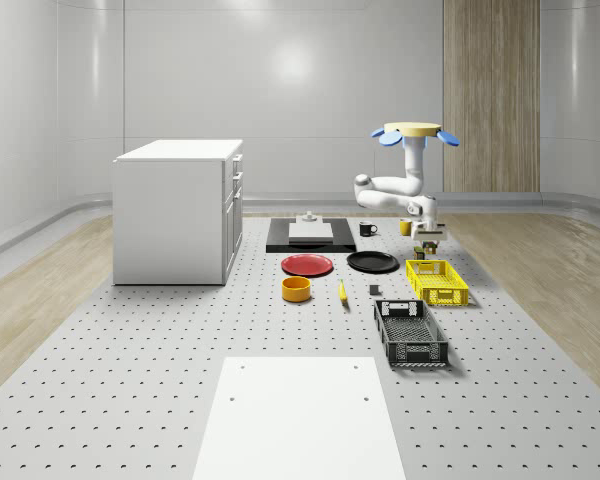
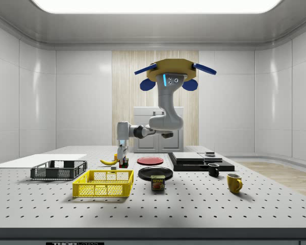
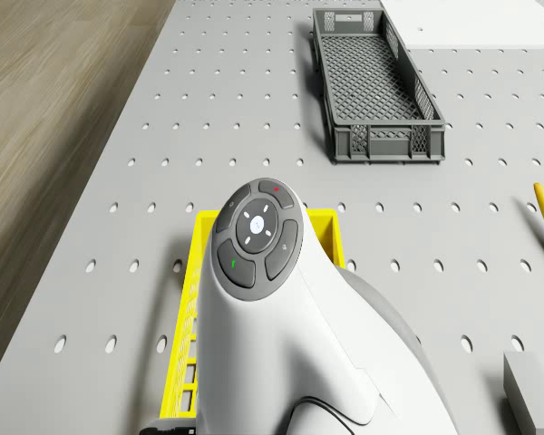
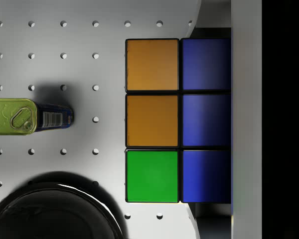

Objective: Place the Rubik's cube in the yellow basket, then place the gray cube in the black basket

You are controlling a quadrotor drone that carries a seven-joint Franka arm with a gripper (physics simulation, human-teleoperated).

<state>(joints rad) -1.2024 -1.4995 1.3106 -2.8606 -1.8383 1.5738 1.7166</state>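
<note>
My gripper (image 1: 430, 236) (image 2: 123, 159) is shut on the Rubik's cube (image 4: 177, 119) (image 2: 123, 164), which hangs above the table. One grey finger (image 4: 246, 119) presses on its blue side. The cube is close to the far end of the yellow basket (image 1: 436, 282) (image 2: 103, 184) (image 3: 325, 225); whether it is over the rim I cannot tell. The black basket (image 1: 410, 333) (image 2: 58, 170) (image 3: 374, 82) lies nearer the whole-scene camera. The small gray cube (image 1: 374, 290) (image 3: 532, 390) sits on the table between the banana and the yellow basket. The drone (image 1: 415, 130) (image 2: 169, 76) hovers over the table's far right part.
Under the gripper lie a Spam can (image 4: 25, 117) (image 2: 158, 182) and a black plate (image 4: 50, 214) (image 1: 372, 262). A red plate (image 1: 307, 264), an orange bowl (image 1: 296, 289), a banana (image 1: 342, 292), two mugs (image 2: 234, 182) and a white cabinet (image 1: 178, 210) also stand on the table.
</note>
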